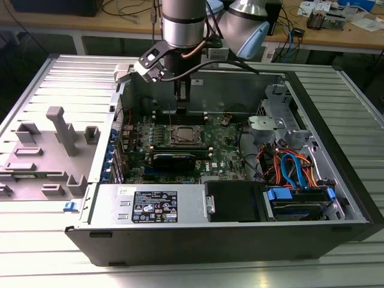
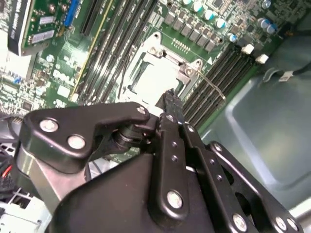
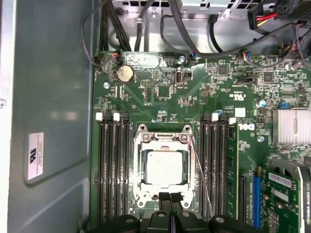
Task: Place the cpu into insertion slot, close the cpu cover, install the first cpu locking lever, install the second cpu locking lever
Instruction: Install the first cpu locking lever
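The cpu [image 3: 164, 167] lies flat in the insertion slot [image 1: 182, 135] on the green motherboard, its pale silver top showing. The cpu cover [image 3: 163, 141], a silver frame plate, lies down around the chip. One thin wire locking lever [image 3: 198, 165] runs slanted beside the socket, standing off from it [image 2: 212, 81]. My gripper [image 3: 170, 196] hangs above the socket's edge, its black fingers pressed together with nothing between them. The exterior view has it [image 1: 182, 90] a little above the board.
Long black memory slots [image 3: 112, 170] flank the socket on both sides. A card [image 1: 174, 159] stands in front of it, a power supply [image 1: 150, 207] and drive cage with cables [image 1: 294, 174] nearer. Case walls [image 1: 240, 90] enclose the board. Grey fixtures [image 1: 60, 129] sit at the exterior view's left.
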`<action>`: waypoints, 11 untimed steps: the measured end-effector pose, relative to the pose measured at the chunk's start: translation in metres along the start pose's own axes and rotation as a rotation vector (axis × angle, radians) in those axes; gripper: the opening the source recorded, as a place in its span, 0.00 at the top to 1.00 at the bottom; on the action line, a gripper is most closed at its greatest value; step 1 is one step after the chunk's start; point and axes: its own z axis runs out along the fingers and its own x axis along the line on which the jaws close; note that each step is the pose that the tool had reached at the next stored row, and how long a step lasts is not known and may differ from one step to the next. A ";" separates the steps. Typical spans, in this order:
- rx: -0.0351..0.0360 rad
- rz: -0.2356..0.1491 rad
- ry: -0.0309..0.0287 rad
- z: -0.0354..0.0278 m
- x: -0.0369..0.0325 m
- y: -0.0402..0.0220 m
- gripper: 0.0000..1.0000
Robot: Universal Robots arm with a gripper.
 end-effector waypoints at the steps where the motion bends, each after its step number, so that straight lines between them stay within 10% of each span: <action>1: 0.0006 0.000 0.0000 -0.0019 0.0000 0.0000 0.89; 11: 0.0005 -0.013 -0.0001 -0.0021 -0.0001 0.0000 0.89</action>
